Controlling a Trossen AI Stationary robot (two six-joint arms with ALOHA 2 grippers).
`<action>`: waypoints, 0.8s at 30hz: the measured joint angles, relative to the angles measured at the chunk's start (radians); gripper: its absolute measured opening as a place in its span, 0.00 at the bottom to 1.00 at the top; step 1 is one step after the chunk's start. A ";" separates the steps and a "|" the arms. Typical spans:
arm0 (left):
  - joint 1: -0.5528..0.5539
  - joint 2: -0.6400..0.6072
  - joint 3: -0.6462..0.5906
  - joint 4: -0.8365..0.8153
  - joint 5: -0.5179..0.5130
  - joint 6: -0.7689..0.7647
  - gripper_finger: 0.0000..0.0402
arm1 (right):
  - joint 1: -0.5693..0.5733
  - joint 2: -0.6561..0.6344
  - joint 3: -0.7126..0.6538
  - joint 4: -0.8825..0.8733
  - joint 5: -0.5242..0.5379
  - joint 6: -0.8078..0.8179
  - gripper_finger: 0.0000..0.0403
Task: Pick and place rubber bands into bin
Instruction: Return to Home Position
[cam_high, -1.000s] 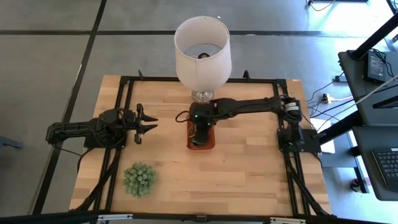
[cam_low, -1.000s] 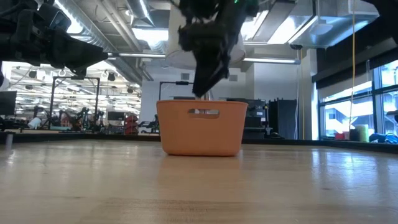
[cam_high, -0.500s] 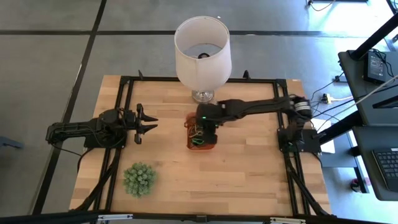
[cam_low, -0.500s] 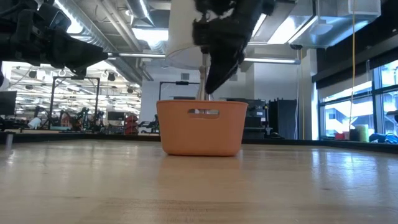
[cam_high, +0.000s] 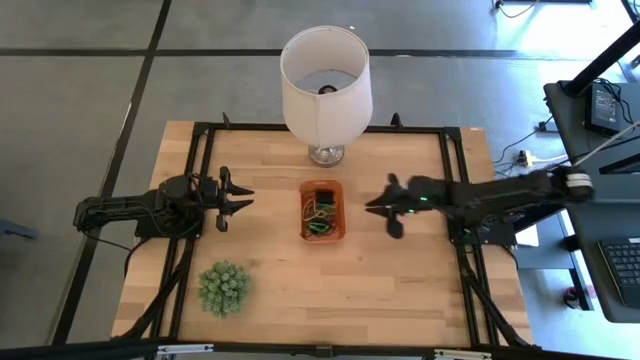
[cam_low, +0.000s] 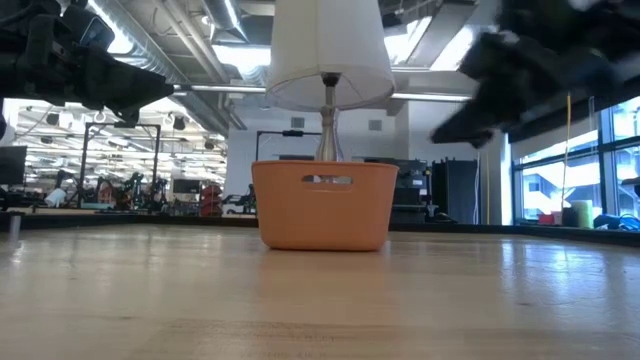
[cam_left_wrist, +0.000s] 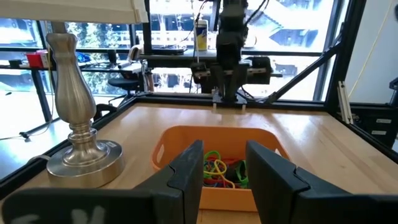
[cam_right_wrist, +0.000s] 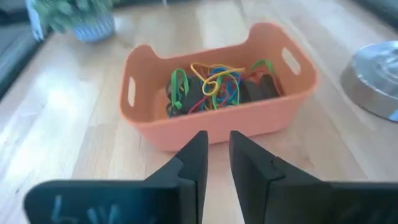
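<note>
The orange bin (cam_high: 322, 185) stands at the table's middle, and a tangle of green, yellow, red and dark rubber bands (cam_high: 320, 212) lies inside it, seen too in the right wrist view (cam_right_wrist: 214, 84). My right gripper (cam_high: 368, 207) hangs to the right of the bin and clear of it, pointing at it. Its fingers (cam_right_wrist: 194, 163) stand a narrow gap apart with nothing between them. My left gripper (cam_high: 247, 198) waits to the left of the bin, open and level, with nothing in it. The bin (cam_left_wrist: 186, 134) shows beyond its fingers.
A lamp with a white shade (cam_high: 325, 75) stands just behind the bin on a metal foot (cam_left_wrist: 81, 155). A spiky green ball plant (cam_high: 223, 288) sits at the near left. Black frame rails (cam_high: 200, 128) border the table. Bare wood (cam_high: 330, 290) lies on the bin's near side.
My right gripper has pulled back from above the bin toward the table's right edge, fast. It has tipped from pointing steeply down to a shallower slant. The bin has stayed in place, and the rubber bands inside it now show from above.
</note>
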 joint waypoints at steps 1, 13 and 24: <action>0.000 0.000 0.000 0.002 0.000 0.000 0.28 | 0.000 -0.053 -0.062 0.050 0.000 0.002 0.17; 0.000 0.001 0.000 0.002 0.000 0.000 0.28 | 0.000 -0.522 -0.365 0.250 -0.086 -0.055 0.01; 0.000 0.001 0.000 0.002 0.000 0.000 0.28 | -0.001 -0.774 -0.366 0.161 -0.094 -0.130 0.02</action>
